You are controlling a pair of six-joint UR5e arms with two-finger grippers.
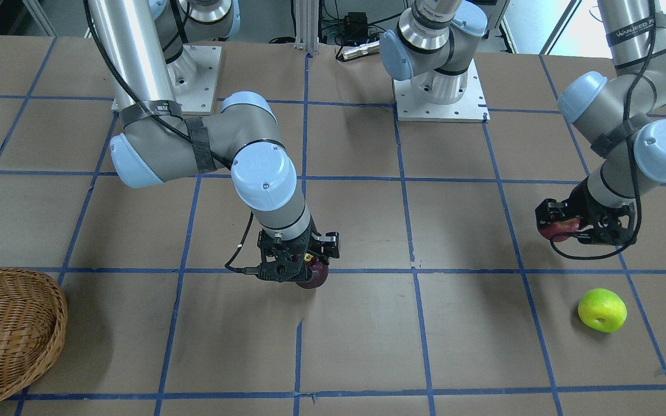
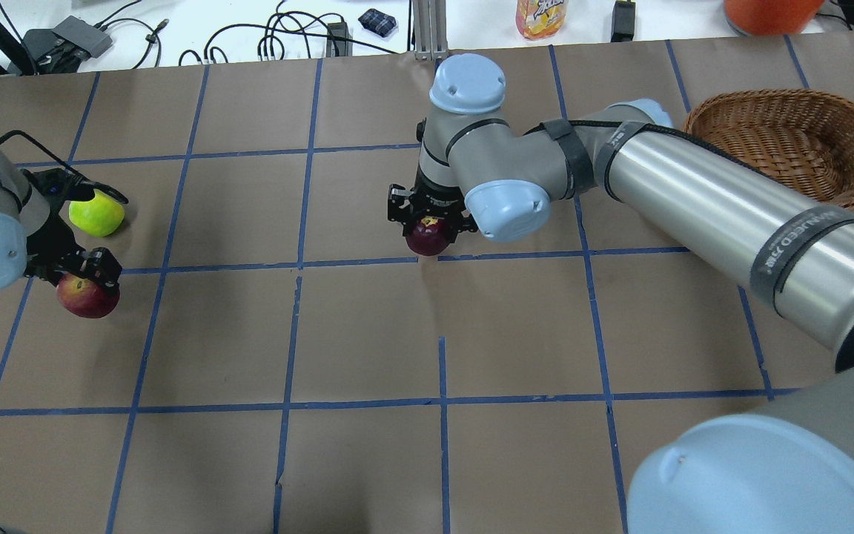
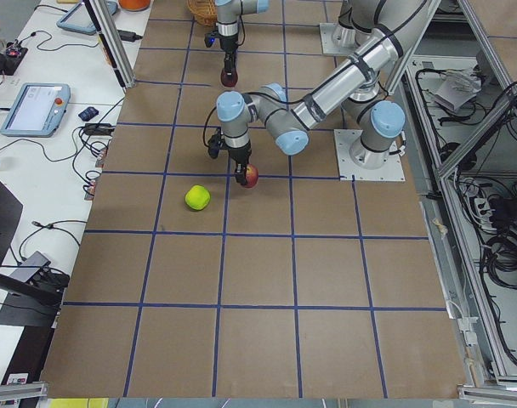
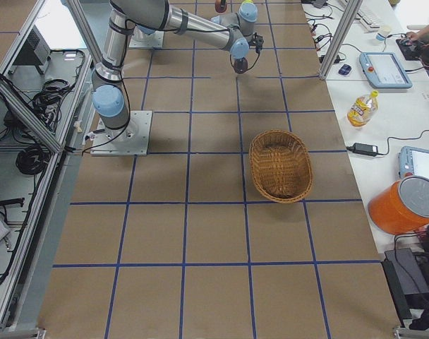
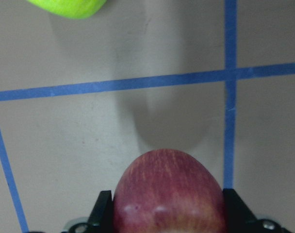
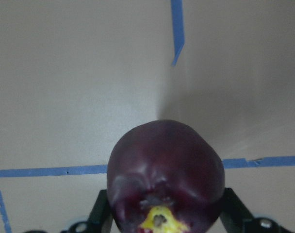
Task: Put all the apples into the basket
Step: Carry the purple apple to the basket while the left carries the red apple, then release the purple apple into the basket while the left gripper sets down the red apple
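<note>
Maroon apple [image 2: 428, 236] fills the right claw [image 2: 431, 215], red apple [image 2: 87, 295] the left claw [image 2: 82, 271]. Carry each clear over the rim of the wicker basket [image 2: 842, 193], well across the table [image 2: 368, 334], then lower before releasing. Green apple [image 2: 96, 213] lies near the left claw.

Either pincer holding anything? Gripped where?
Left pincer: red apple, clamped across its sides. Right pincer: maroon apple, likewise. Green apple lies loose.
</note>
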